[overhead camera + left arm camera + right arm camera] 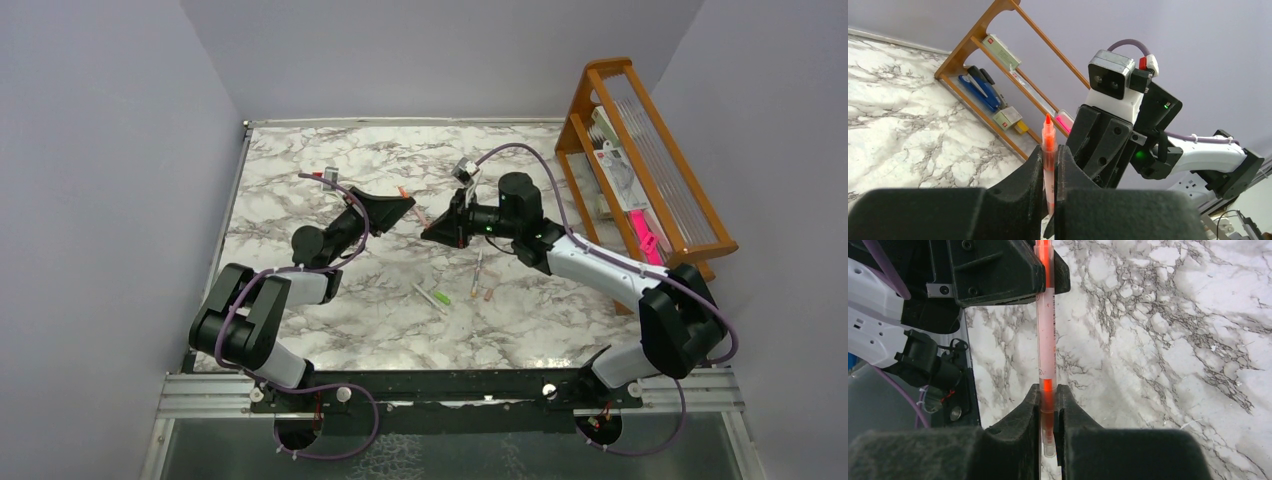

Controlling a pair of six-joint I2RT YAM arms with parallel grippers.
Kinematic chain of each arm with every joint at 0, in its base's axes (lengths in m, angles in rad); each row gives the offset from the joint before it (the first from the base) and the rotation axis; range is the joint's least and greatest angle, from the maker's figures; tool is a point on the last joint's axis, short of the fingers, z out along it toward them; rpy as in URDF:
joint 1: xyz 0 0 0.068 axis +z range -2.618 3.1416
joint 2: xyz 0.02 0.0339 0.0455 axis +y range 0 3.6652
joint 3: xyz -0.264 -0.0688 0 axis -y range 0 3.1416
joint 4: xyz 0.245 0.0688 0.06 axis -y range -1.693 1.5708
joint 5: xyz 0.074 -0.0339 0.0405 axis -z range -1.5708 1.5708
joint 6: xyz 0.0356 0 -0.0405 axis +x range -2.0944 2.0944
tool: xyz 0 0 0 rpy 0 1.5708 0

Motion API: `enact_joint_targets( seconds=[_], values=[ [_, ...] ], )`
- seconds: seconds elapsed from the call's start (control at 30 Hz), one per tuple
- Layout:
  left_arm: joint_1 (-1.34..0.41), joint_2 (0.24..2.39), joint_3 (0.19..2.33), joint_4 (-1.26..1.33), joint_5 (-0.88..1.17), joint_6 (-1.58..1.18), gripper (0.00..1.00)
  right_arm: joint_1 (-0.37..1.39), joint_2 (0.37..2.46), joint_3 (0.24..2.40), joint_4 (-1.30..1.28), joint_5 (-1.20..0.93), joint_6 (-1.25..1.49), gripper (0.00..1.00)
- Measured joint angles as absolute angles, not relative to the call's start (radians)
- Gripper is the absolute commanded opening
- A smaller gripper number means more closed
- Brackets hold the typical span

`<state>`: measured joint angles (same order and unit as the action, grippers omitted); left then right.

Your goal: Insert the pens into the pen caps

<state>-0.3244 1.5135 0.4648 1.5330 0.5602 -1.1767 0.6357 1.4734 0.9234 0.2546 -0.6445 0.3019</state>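
An orange-red pen [1048, 137] stands crosswise in my left gripper [1050, 148], which is shut on it just below its bare tip. The pen's whitish barrel [1047, 330] runs from the left gripper's fingers [998, 270] down into my right gripper [1048, 388]. The right gripper is shut on the translucent tan-orange pen cap [1047, 412] sitting on that end. In the top view the two grippers meet tip to tip above the table's middle, left gripper [407, 208] and right gripper [429, 222], with the pen [419, 215] between them.
A whitish pen with a green end [432, 294] and one more thin pen [477, 265] [488, 290] lie on the marble table [300, 170] near the right arm. A small orange piece [403, 190] lies in front of the grippers. A wooden rack [640, 170] stands at the right.
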Motion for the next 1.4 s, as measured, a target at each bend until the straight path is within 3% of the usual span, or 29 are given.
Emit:
enact_joint_targets(
  seconds=[0.07, 0.17, 0.6, 1.0, 1.17, 1.37, 1.4],
  values=[
    [-0.325, 1.514, 0.465, 1.534, 0.56, -1.176, 0.31, 0.636, 1.47, 0.919, 0.263, -0.648, 0.311, 0.01],
    [-0.327, 1.514, 0.462, 1.534, 0.561, -1.174, 0.39, 0.636, 1.465, 0.897, 0.317, -0.659, 0.348, 0.01],
    [-0.341, 1.514, 0.46, 1.538, 0.553, -1.199, 0.39, 0.636, 1.518, 0.879, 0.542, -0.706, 0.532, 0.01],
    [-0.356, 1.514, 0.461, 1.538, 0.553, -1.199, 0.36, 0.636, 1.551, 0.894, 0.595, -0.715, 0.572, 0.01],
    [-0.361, 1.514, 0.464, 1.538, 0.553, -1.2, 0.32, 0.646, 1.562, 0.913, 0.585, -0.714, 0.565, 0.01],
    [-0.362, 1.514, 0.466, 1.538, 0.553, -1.206, 0.01, 0.649, 1.565, 0.913, 0.58, -0.708, 0.563, 0.01],
    [-0.363, 1.514, 0.466, 1.537, 0.553, -1.203, 0.0, 0.648, 1.565, 0.913, 0.579, -0.707, 0.564, 0.01]
  ],
)
